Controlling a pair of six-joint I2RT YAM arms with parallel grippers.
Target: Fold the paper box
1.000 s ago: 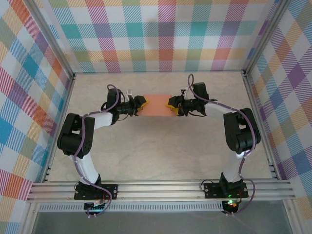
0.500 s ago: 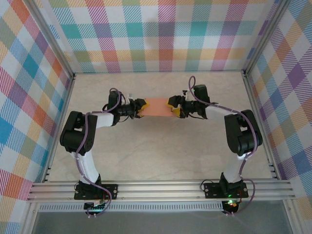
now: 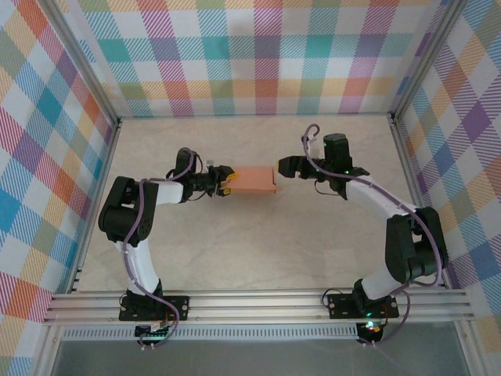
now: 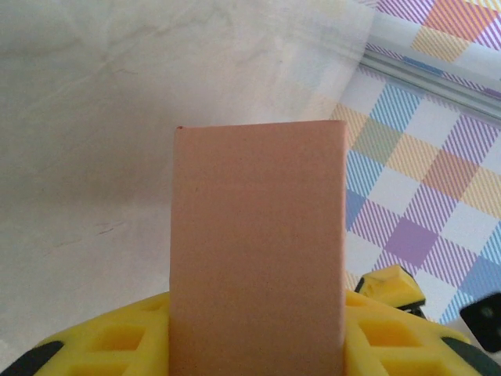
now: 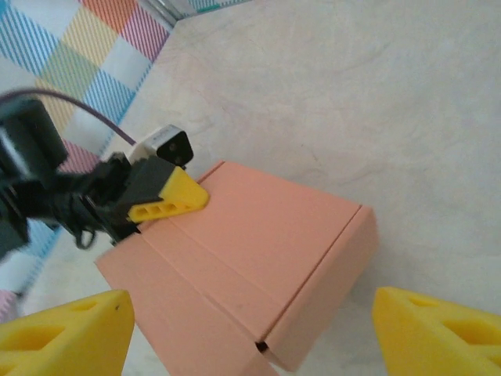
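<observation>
Beige marbled table [image 3: 258,243]; plaid walls [image 3: 258,55]; likely aluminium frame [image 3: 258,304].

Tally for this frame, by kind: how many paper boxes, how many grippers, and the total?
paper box: 1
grippers: 2 (left gripper, right gripper)
Total: 3

Left arm [image 3: 137,265] and right arm [image 3: 382,202]: white links joined by black joint housings. A purple cable [image 3: 140,215] ran back from each tool. At the tool tip, the fingers [image 4: 109,345] were yellow with moulded recesses.
</observation>
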